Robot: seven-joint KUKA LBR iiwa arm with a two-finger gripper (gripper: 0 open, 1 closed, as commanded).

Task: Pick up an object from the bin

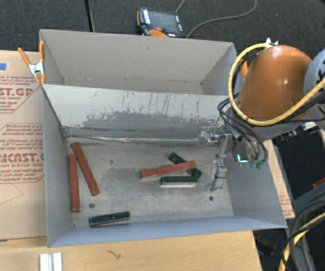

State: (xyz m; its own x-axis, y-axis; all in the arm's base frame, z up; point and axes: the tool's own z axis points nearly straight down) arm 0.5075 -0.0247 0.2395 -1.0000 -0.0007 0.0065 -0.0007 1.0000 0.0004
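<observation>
Gripper (217, 180): low over the floor of the bin (134, 66), at its right side; if it is spread or pressed together, this I cannot see.
Nearest things: dark green bar (180, 180) and red-brown bar (168, 170), just left of it, close together.
Left side: two red-brown sticks (85, 168).
Near wall: second green bar (110, 219).

Red-brown bar (168, 170) lying across another bar mid-bin, dark green bar (179, 180) just beside it
</observation>
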